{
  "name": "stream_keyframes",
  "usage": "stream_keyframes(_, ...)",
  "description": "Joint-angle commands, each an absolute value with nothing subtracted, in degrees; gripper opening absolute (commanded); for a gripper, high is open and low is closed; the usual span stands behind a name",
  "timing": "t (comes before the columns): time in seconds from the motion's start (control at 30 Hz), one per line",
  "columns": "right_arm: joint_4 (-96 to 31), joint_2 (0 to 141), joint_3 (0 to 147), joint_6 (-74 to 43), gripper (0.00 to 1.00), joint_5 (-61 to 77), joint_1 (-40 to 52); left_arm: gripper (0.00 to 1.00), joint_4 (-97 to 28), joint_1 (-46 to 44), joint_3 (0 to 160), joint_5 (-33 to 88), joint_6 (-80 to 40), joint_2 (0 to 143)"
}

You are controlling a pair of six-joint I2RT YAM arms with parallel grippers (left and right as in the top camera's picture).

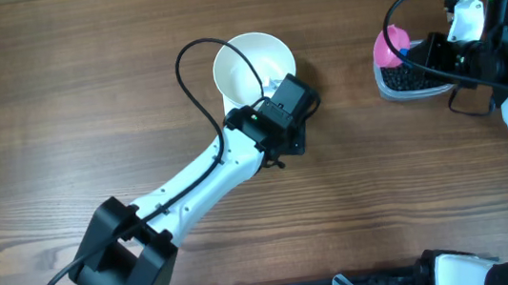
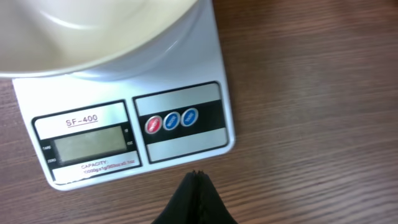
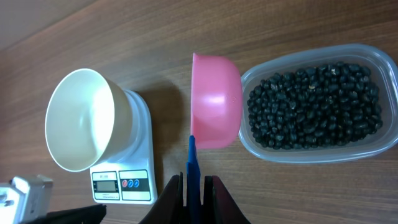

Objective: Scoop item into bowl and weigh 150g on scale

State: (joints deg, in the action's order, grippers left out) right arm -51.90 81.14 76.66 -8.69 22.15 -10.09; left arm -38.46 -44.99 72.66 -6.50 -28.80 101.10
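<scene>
Filling a clear tub (image 3: 298, 154), matte black beans (image 3: 314, 106)

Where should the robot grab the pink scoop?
By its thin blue handle, coming from the handle's free end. The scoop has a wide, round cup, but the flat handle fits the right gripper, which is shut on it.

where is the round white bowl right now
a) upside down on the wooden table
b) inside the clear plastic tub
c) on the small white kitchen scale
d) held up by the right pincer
c, the round white bowl stands upright on the small white rectangular kitchen scale, while the right pincer grips the blue handle of a pink plastic scoop instead.
</scene>
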Motion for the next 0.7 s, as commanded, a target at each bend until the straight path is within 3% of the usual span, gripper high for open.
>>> stream_keyframes(0.0, -52.4, 80.2, 77.9, -7.6, 0.04, 21.1, -10.2, 0.04, -35.1, -44.5, 69.0, -9.2, -28.8, 102.2)
stream_keyframes(0.67, -53.4, 80.2, 77.9, -7.7, 0.04, 19.0, -10.2, 0.04, -20.5, -43.6, 63.2, -17.8, -23.1, 105.9)
